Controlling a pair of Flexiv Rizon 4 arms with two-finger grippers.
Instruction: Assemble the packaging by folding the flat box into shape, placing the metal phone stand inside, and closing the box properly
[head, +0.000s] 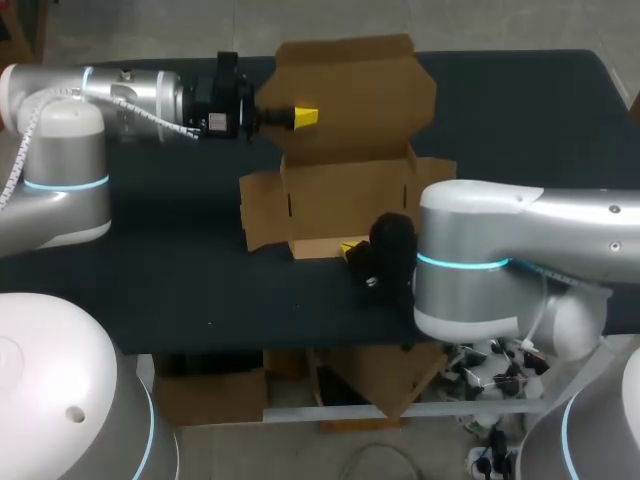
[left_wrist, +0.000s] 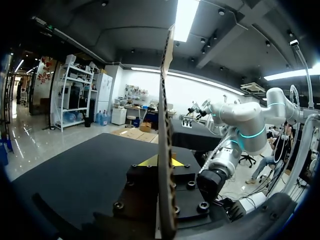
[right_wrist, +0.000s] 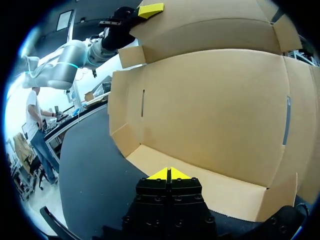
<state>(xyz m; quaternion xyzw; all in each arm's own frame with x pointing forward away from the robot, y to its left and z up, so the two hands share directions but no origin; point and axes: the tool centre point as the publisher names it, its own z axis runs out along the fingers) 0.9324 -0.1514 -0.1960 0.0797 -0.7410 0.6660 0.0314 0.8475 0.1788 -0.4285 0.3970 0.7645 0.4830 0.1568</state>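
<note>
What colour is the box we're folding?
Plain brown cardboard; the box shows best in the right wrist view.

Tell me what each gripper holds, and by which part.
The left gripper pinches the cardboard box by the side edge of its raised lid. The right gripper is shut, holding nothing.

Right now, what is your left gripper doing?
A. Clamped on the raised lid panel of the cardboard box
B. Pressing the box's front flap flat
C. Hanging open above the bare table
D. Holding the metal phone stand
A: the left gripper has a yellow tip on each side of the raised lid panel of the cardboard box, which the left wrist view shows edge-on between its fingers.
</note>
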